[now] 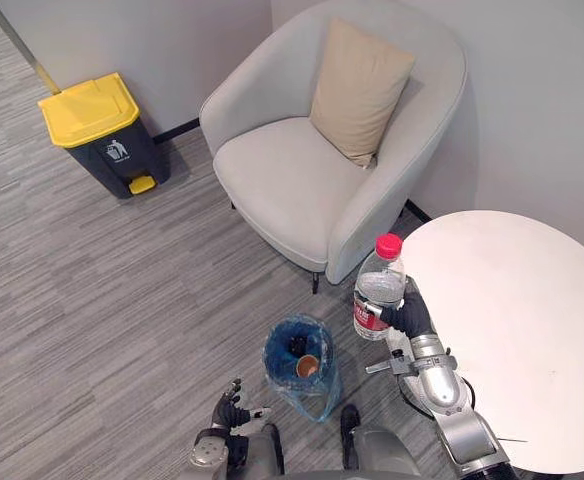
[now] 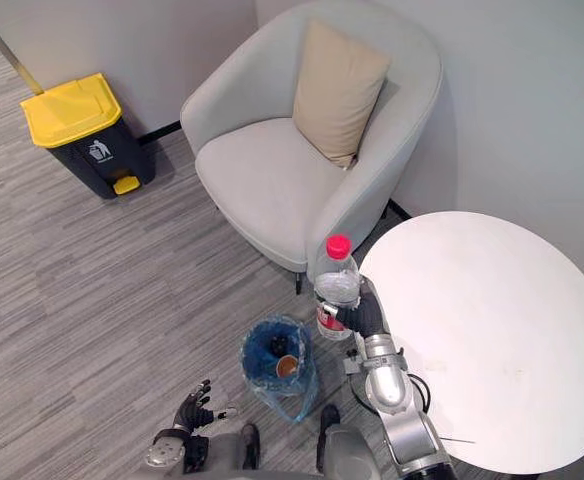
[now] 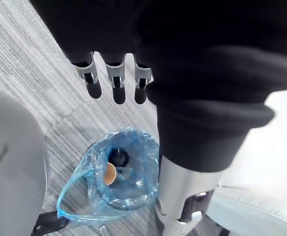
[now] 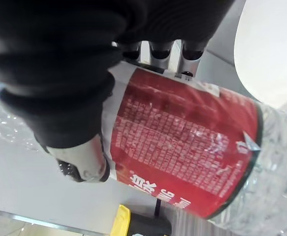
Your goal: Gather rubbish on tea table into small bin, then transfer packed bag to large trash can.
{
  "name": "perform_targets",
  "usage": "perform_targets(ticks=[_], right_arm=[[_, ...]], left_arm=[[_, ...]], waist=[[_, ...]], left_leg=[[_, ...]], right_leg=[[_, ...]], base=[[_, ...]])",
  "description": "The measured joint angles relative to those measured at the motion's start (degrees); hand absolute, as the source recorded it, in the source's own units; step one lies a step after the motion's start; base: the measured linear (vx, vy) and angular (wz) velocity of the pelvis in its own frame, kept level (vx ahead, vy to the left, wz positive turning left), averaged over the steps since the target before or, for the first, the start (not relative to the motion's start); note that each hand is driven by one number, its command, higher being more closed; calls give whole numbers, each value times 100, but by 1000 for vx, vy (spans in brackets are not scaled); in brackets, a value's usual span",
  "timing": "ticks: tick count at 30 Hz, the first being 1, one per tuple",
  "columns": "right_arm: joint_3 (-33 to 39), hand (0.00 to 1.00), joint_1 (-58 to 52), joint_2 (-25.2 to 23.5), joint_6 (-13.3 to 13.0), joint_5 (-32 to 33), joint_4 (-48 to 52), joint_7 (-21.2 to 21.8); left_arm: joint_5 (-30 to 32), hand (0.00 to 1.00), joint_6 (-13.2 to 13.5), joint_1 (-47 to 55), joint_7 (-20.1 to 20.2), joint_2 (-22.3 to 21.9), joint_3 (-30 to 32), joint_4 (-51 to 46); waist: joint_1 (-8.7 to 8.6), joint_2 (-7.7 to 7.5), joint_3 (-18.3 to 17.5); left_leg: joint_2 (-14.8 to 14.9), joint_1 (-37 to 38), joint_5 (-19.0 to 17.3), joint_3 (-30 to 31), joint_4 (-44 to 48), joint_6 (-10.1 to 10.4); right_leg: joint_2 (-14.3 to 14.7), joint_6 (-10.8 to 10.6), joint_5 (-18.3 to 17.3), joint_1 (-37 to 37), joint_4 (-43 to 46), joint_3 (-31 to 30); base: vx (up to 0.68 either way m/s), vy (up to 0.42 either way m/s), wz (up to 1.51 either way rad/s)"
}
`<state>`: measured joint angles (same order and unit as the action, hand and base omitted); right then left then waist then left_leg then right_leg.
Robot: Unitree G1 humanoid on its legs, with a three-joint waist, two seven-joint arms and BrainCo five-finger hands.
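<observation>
Fingers (image 4: 159, 53) and thumb of the right robot hand (image 1: 409, 315) are curled round a clear plastic bottle (image 1: 380, 288), clamped on its red label. The right wrist view shows the label pressed against the palm, with the thumb wrapped over the near side. The bottle stands upright with its red cap on top. It is held just beside the rim of the round white bench (image 1: 517, 330), on the side facing the armchair (image 1: 292, 175), and its base is clear of the bench top. Below it and toward the robot's left, the small bin (image 1: 299, 368) sits on the grey striped floor (image 1: 102, 300). It is lined with a translucent blue bag (image 3: 84, 191) whose mouth gapes open. Inside lie a brown paper cup (image 3: 109, 173) and a dark round item beside it that is too dim to make out. The left robot hand (image 1: 234, 410) hangs low near the bin and holds nothing, with its fingers (image 3: 115, 83) apart, nearly straight and relaxed. In the left wrist view their dark tips point down toward the bag. The large trash can (image 1: 102, 130), dark grey with a shut yellow lid and a yellow pedal, stands against the wall. It is well apart from the small bin, across the floor from it. The armchair is pale grey, and a beige cushion (image 1: 360, 88) leans on its backrest.
</observation>
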<state>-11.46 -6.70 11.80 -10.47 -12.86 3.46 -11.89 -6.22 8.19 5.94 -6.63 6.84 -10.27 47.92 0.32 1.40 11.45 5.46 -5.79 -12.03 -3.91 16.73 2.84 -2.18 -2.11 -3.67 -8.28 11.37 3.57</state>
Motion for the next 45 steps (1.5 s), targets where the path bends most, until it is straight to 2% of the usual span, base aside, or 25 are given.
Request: perform_targets(ticks=[6,9,10,14,16,19,22,24,27,31,37,38,45], right_arm=[[-166,100,97,4,-28,169,-111,112],[-357,100,598,42,-42,326,-459,109],[-444,100,838,51,-41,392,-548,92],[-707,100,1354,-4,-37,536,-660,90],[-833,100,1519,-21,-33,561,-659,88],[-1105,100,1932,-23,-25,557,-645,72],[-1173,100,2294,-39,-17,554,-642,35],[-1162,100,2632,-47,-16,553,-644,-72],[-1145,100,3127,-16,-14,550,-713,-199],[-951,100,4055,72,31,537,-1256,-361],[-850,100,4853,490,210,365,-1972,-579],[-854,100,4950,551,222,323,-2186,-593],[-689,100,5470,674,305,251,-3085,-700]], left_arm=[[-42,0,3,0,-77,27,139,-13],[-43,0,2,-101,-106,21,138,-13],[-44,0,6,-254,-109,19,140,-14],[-124,0,22,-542,-122,16,197,-186],[-187,0,48,-563,-126,12,242,-386],[-222,0,88,-665,-181,-16,387,-790],[-230,0,112,-894,-237,-68,500,-822],[-295,0,115,-1205,-267,-101,623,-875],[-315,0,129,-1561,-366,-97,680,-964],[-333,0,209,-2202,-404,-103,871,-1169],[-355,0,359,-2702,-479,-70,1033,-1564],[-437,0,369,-2719,-481,-40,1075,-1648],[-536,0,481,-2720,-495,90,1098,-1865]], waist=[[70,15,21],[134,74,233],[218,103,417],[365,80,835],[360,91,970],[373,76,1151],[384,76,1237],[384,80,1419],[390,89,1443],[386,89,1813],[516,90,1905],[515,88,1906],[559,87,1905]], left_leg=[[-164,-292,268,373,-20,39],[-162,-639,278,499,246,41],[-167,-855,278,519,402,41],[-231,-1665,222,514,970,54],[-187,-2038,152,447,1217,23],[75,-2755,174,119,1646,53],[152,-3369,174,42,1905,54],[195,-3837,180,35,2130,59],[232,-4601,229,35,2396,52],[220,-5399,352,110,2843,6],[246,-6522,344,245,3388,5],[247,-6697,337,250,3481,14],[260,-7206,368,282,3492,51]], right_leg=[[-158,-27,104,71,-228,447],[-181,31,59,-259,139,567],[-209,77,1,-523,431,586],[-407,130,-361,-1474,1500,618],[-486,97,-509,-1793,1835,689],[-552,160,-566,-2528,2294,742],[-594,164,-567,-3138,2557,745],[-616,166,-564,-3583,2764,744],[-676,157,-542,-4358,3087,740],[-787,270,-690,-5167,3695,740],[-804,307,-830,-6279,4352,719],[-814,237,-915,-6459,4456,708],[-812,258,-930,-7003,4561,711]], base=[[-42,12,41],[-168,-23,26],[-240,-28,14],[-273,-37,19],[-247,-49,29],[-256,-85,18],[-141,-25,5],[-111,-13,4],[-74,-14,3],[-20,-29,13],[-2,-44,8],[-44,-18,7],[-32,7,3]])
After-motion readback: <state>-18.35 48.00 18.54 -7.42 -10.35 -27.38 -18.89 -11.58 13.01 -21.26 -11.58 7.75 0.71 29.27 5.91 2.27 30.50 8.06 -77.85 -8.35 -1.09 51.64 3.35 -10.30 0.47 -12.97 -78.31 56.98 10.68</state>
